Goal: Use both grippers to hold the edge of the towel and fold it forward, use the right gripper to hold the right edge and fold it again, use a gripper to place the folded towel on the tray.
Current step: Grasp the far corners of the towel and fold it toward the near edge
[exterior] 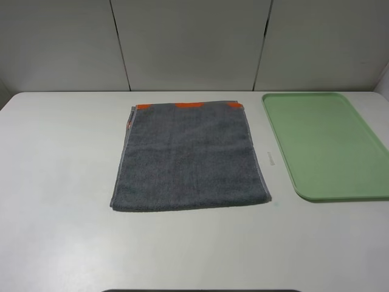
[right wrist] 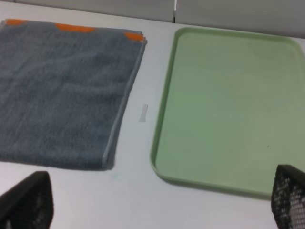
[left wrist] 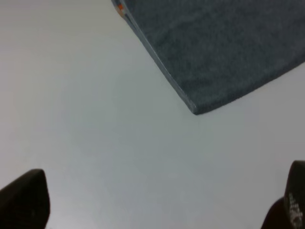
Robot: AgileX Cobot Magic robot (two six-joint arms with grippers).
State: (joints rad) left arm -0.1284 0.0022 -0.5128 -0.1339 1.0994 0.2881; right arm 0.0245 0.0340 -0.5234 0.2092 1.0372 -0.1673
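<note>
We note a white desk [exterior: 61, 182] carrying 3 items: the dark grey towel [exterior: 189, 158], flat at centre; the pale green tray [exterior: 328, 146] to its right, not touching; a small white strip [right wrist: 143, 113] between them.

The left tool [left wrist: 157, 202] and right tool [right wrist: 157, 200] have blunt black fingers [left wrist: 24, 200], one on the right finely dotted.

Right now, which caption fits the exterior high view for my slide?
Dark grey towel lying flat on a white table, apart from the pale green tray.

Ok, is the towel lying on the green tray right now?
No, the towel lies flat on the table, beside the tray with a gap between them.
</note>
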